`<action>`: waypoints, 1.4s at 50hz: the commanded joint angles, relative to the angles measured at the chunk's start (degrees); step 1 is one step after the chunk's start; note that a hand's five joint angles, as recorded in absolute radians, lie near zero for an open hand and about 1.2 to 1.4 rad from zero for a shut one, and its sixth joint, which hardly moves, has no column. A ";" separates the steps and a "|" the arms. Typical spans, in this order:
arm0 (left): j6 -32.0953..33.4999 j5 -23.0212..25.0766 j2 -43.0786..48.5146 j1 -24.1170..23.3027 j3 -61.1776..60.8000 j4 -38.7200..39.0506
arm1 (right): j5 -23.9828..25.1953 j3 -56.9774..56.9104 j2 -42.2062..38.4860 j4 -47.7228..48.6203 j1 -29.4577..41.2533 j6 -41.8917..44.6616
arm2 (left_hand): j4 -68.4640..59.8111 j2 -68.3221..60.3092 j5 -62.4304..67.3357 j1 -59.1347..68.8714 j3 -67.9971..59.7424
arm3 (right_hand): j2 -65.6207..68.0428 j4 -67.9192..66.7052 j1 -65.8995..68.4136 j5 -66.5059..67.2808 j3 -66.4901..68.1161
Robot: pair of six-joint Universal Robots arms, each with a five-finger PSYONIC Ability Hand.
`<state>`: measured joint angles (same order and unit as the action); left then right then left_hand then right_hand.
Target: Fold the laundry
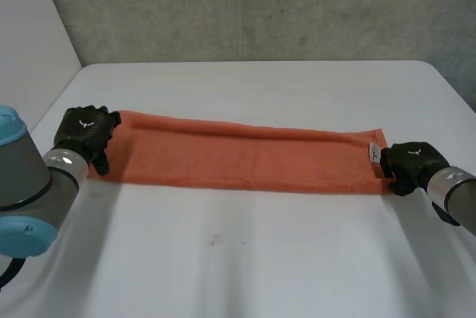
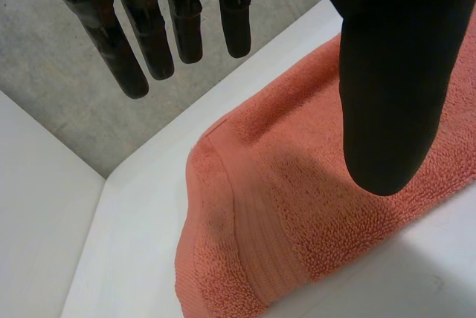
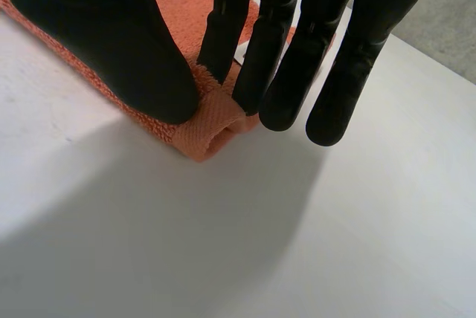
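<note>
Right hand [image 3: 104, 43] first, since it sits nearest me: it is clamped on the towel [image 1: 245, 156], thumb and one finger pinching the near corner of the towel's right end; the cloth bunches into a small roll between them; the other fingers [image 3: 338, 73] run straight alongside, their tips just past the towel's end over bare table [image 1: 260, 258]. My right arm [image 1: 457, 195] comes in from beyond that end.

At the towel's opposite end I have the left hand [image 1: 88, 131]; its fingers are straight and spread away from the thumb [image 2: 387, 73], so it is relaxed and grips nothing; the thumb hangs over the towel's end hem, though I cannot tell whether it touches; the fingers reach out past the towel's far edge. The grey left arm [image 1: 30, 184] with its light-blue cap lies on the near side of that end.

Between the hands the towel is orange terry, folded lengthwise into a long narrow strip lying flat across the table; a small white label [image 1: 372, 153] shows on top at the right end, just beside the pinching fingers.

Beyond the towel's far edge the white table carries on to a grey concrete wall [image 1: 260, 6].
</note>
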<state>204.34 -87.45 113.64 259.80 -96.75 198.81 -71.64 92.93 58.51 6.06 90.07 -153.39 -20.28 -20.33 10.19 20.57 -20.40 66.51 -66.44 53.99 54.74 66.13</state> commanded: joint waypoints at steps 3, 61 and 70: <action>0.00 0.00 0.00 0.10 -0.01 0.00 | -0.87 -1.79 -1.03 0.00 -2.26 3.35 | -1.88 -1.83 1.97 1.59 -1.76 | 13.49 -13.56 26.01 15.26 13.87; -0.17 -0.09 -1.58 0.98 -1.51 0.00 | 2.47 -43.01 -24.67 -0.88 47.39 0.46 | -1.38 -1.33 1.46 1.09 -1.25 | 13.39 -13.45 25.91 15.16 13.77; -0.44 0.43 -2.37 -2.01 -0.72 0.26 | -7.71 -38.81 -12.92 -1.67 44.94 0.19 | 0.65 0.69 -0.56 -0.93 0.77 | -56.51 56.44 -43.99 -54.74 -56.13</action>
<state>204.17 -87.55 111.92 260.42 -98.20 198.86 -71.14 49.97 35.24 5.07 137.76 -152.98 -18.42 -18.45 8.32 18.64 -18.44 28.03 -29.22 20.35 18.85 29.06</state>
